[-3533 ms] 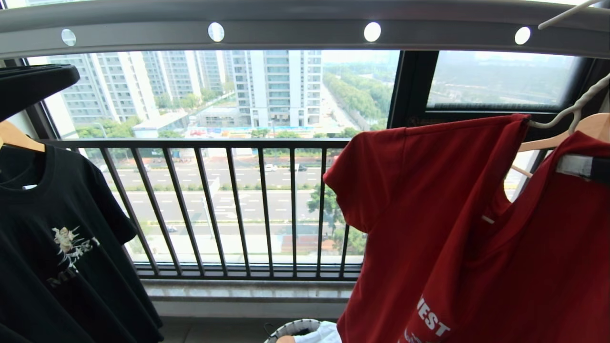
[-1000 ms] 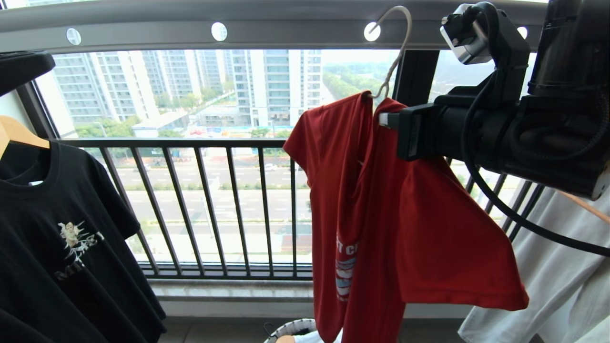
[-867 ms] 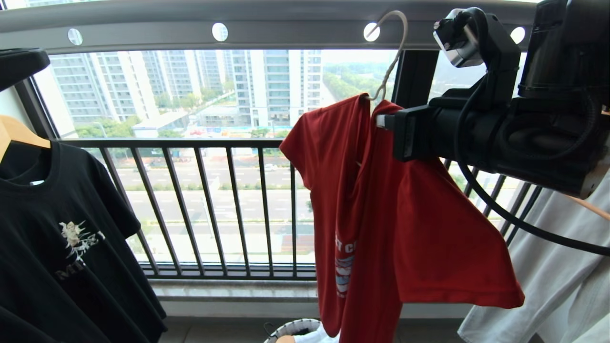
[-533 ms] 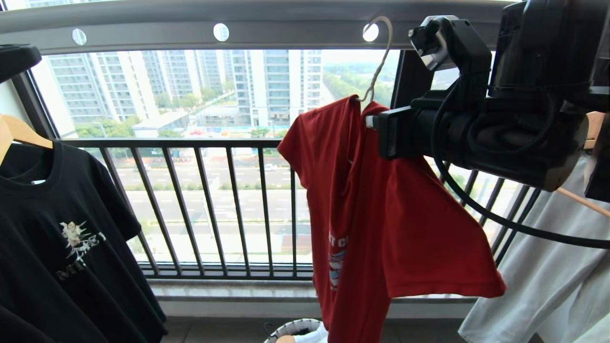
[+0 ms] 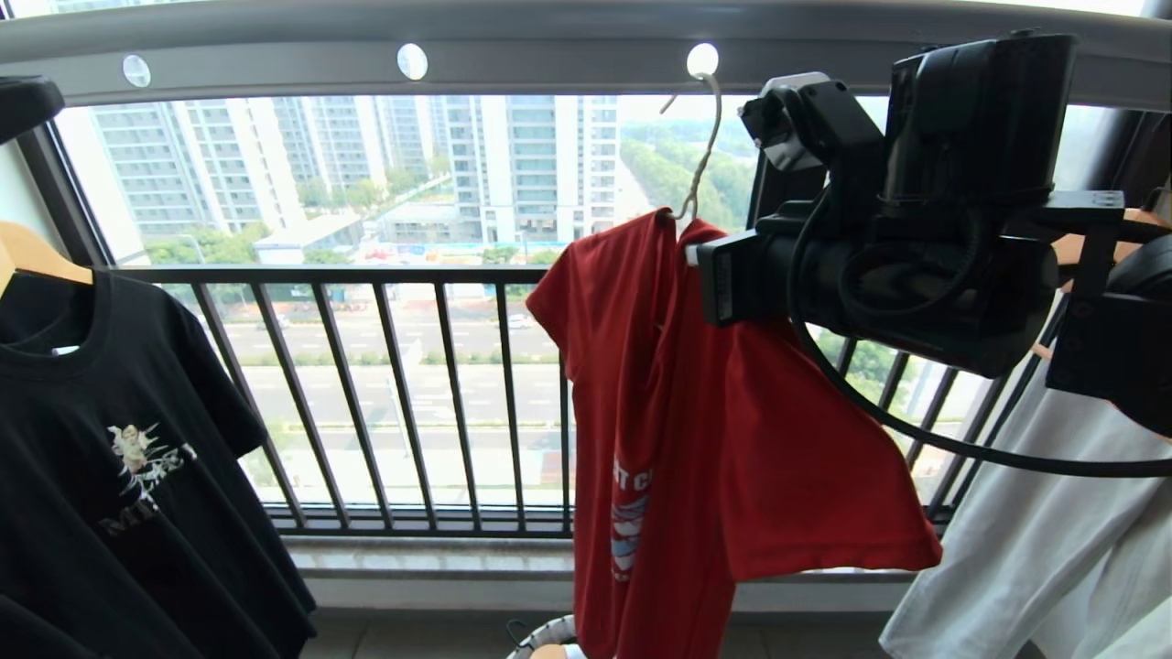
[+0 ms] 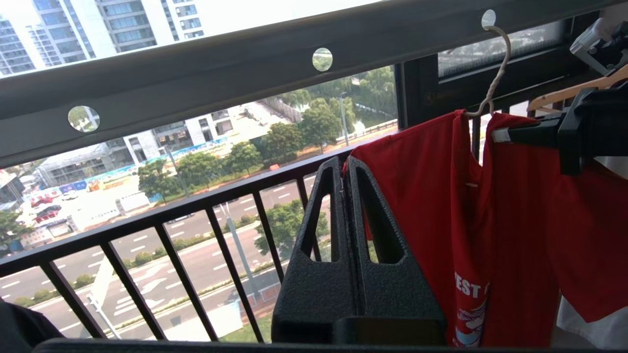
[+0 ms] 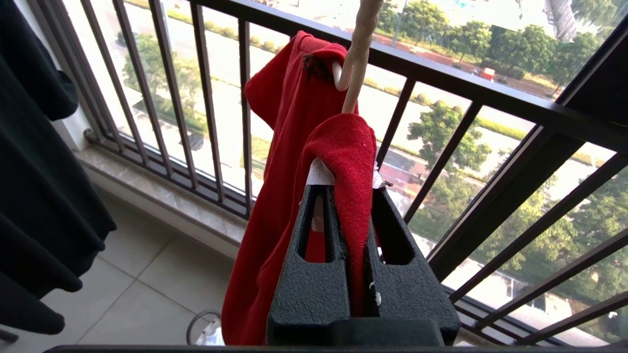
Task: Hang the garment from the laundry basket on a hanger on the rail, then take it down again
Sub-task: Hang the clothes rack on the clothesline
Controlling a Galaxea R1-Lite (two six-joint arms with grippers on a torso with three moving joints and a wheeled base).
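Note:
The red garment (image 5: 732,439) hangs folded over the thin off-white hanger (image 5: 700,156). The hanger's hook reaches up to a round hole in the grey rail (image 5: 549,64); whether it passes through that hole I cannot tell. My right gripper (image 5: 696,261) is level at the garment's shoulder, shut on the red cloth over the hanger arm, as the right wrist view shows (image 7: 346,189). My left gripper (image 6: 342,164) is shut and empty, short of the garment (image 6: 441,196), and outside the head view. The laundry basket (image 5: 540,641) shows only its rim, on the floor below.
A black printed T-shirt (image 5: 110,439) on a wooden hanger (image 5: 37,256) hangs at the left. A white T-shirt (image 5: 1025,549) hangs at the right, behind my right arm. The black barred window railing (image 5: 412,275) runs behind everything.
My right gripper has carried the garment and hanger leftward and down. The hook, earlier raised in front of the rail, now sits lower at the hole.

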